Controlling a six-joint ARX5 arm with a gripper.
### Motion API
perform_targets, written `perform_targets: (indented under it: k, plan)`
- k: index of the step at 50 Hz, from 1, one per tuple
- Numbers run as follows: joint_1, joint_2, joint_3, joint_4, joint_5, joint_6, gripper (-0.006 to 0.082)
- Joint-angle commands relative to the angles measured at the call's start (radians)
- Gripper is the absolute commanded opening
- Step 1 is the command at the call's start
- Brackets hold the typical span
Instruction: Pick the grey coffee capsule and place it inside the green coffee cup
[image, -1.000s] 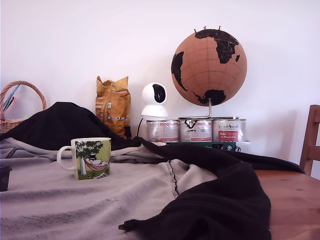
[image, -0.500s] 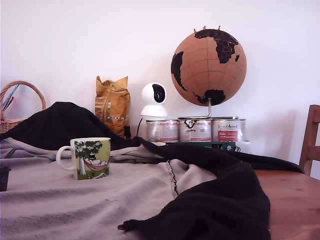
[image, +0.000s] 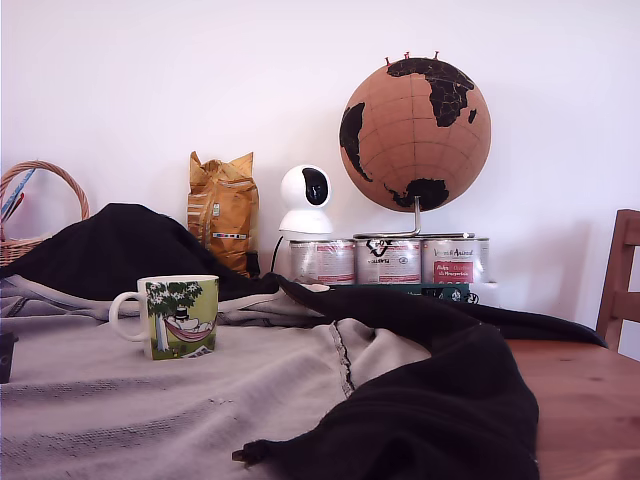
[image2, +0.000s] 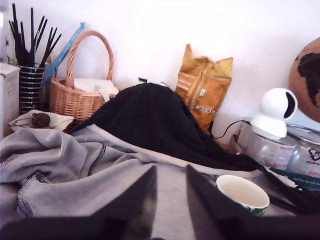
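The green coffee cup (image: 180, 318) stands upright on a grey cloth at the exterior view's left, handle to the left. In the wrist view the same cup (image2: 242, 194) shows its empty white inside, just beyond and beside my gripper (image2: 171, 170). Its two dark fingers (image2: 135, 200) stand a narrow gap apart over the grey cloth, open, with nothing between them. The arm does not appear in the exterior view. I cannot make out the grey coffee capsule in either view.
Grey cloth (image: 150, 400) and black cloth (image: 430, 400) cover the table. At the back stand a globe (image: 415, 135), silver tins (image: 390, 260), a white camera (image: 305, 200), a yellow bag (image: 222, 210) and a basket (image2: 82, 95). A small dark object (image: 4, 355) is cut off by the left edge.
The whole exterior picture sits a few pixels further left than before. Nothing in it has moved relative to the rest.
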Motion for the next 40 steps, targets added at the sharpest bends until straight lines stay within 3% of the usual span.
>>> perform_targets:
  k: [1,30,40]
  plan:
    - [0.001,0.081,-0.032,0.047,0.005,-0.003,0.0492]
    - [-0.037,0.978,-0.027,0.676,0.033,0.128,0.0508]
    - [-0.037,1.236,0.062,0.769,0.076,0.185,0.0507]
